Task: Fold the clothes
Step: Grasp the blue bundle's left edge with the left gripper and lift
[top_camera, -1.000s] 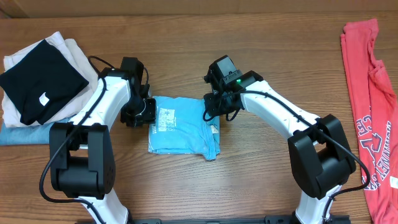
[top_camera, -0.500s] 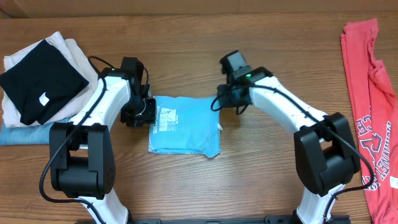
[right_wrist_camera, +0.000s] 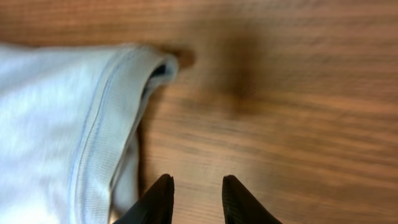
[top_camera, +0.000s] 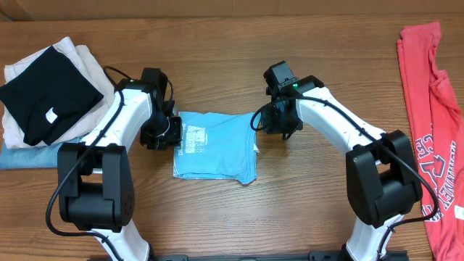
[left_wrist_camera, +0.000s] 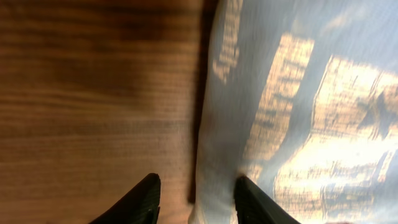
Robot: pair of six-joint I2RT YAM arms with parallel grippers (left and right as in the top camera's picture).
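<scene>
Though folded down to a compact rectangle at the middle of the counter [top_camera: 217,225], regard blue shirt [top_camera: 215,145] as not quite finished: right edge untidy, hem layers splayed, one corner poking out at lower right. At the shirt's left edge, left pincer [left_wrist_camera: 198,194] spread open and gripping nothing, one finger over bare wood, the other over cloth beside the print. Just beside the right hem, right pincer [right_wrist_camera: 196,193] likewise parted and empty, over wood, apparently clear of the cloth. At the far right of the counter, red shirt [top_camera: 428,109] lying unfolded, right beside the right arm. At rear left, stack of folded garments [top_camera: 47,87], black piece uppermost.

For a clean finish, as judged from this layout: press the loose right hem flat before moving on; keep fingers low and level, so as to smooth the cloth rather than drag its layers; pin the left edge meanwhile with the left pincer, to stop any sliding of the packet. Only then set the packet aside and fetch red shirt.
</scene>
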